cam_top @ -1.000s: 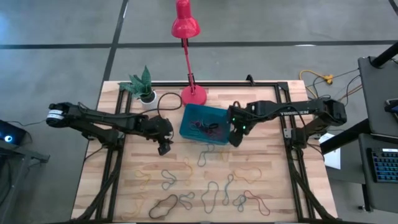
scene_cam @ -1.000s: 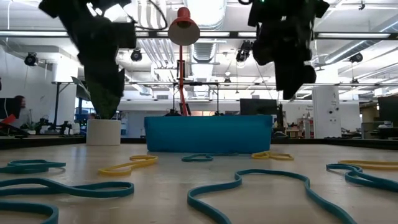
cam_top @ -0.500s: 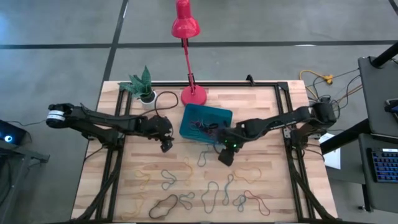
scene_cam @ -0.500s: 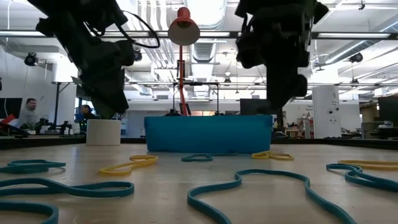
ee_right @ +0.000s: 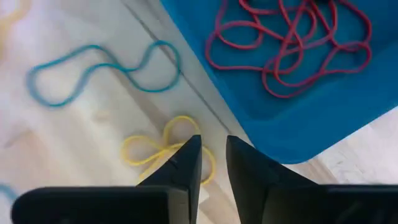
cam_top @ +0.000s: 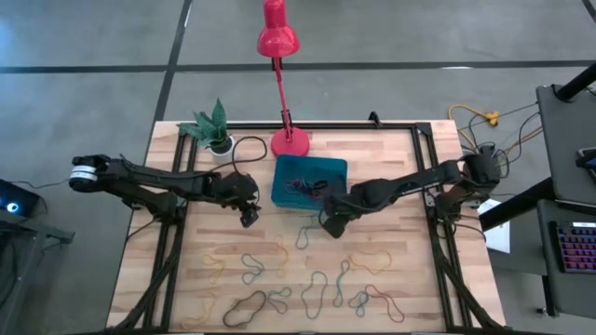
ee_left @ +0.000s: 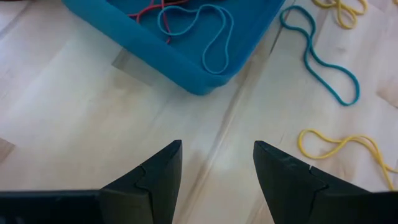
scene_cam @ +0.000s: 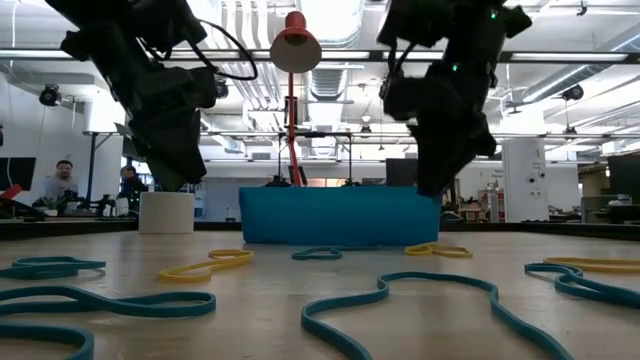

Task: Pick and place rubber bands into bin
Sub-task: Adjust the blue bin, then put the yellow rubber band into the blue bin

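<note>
The teal-blue bin sits at the table's middle, toward the far side, with red and teal rubber bands in it. Several more rubber bands lie loose on the near half of the table. My right gripper hangs just off the bin's near side, above a yellow rubber band, pointing steeply down. Only a narrow gap shows between its fingers, and its tips are clear of the table. My left gripper stands open over bare wood left of the bin.
A red lamp's base, a small potted plant and a black cable loop stand along the far edge. A teal band lies beside the yellow one. Bare wood stretches left of the bin. People show far behind the table.
My right gripper has come from the bin's right near corner toward the table's near edge and a little left. It has sunk and tipped more steeply down, and now hangs over the yellow band. My left gripper has sunk a little.
</note>
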`<state>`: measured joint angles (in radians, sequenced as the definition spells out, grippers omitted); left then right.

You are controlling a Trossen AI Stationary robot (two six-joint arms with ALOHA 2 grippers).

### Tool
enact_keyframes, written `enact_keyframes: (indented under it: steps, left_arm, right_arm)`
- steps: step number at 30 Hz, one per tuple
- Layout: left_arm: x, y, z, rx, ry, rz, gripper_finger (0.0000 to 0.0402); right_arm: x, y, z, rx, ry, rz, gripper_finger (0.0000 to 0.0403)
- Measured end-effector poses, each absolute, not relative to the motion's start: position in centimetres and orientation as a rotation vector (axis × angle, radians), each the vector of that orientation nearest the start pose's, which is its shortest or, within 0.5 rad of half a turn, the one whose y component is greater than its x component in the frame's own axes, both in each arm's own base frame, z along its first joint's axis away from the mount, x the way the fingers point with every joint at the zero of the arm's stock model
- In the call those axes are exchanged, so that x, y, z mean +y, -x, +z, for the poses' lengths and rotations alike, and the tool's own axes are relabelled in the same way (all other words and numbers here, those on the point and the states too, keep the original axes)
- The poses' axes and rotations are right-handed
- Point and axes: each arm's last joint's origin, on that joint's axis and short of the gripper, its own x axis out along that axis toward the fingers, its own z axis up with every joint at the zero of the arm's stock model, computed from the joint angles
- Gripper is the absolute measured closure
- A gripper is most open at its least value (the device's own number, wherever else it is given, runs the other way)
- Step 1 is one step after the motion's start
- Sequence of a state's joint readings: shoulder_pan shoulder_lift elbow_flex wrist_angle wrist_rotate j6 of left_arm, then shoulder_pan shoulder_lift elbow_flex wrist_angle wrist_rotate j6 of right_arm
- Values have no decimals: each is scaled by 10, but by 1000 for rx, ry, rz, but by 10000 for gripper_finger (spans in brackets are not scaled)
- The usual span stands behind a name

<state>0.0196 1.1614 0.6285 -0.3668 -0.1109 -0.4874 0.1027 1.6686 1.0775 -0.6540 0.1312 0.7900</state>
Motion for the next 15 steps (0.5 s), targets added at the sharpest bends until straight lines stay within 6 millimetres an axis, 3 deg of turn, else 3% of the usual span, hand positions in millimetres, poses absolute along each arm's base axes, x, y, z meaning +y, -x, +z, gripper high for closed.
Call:
enact_keyframes:
  steps: [8,15]
  left_arm:
    - [7,-216,197,857,430,310,219]
    - [6,-218,198,851,440,286,219]
  right_arm:
    - [48,-306,211,1174,-422,-151,316]
    - [77,-303,200,1216,-108,47,255]
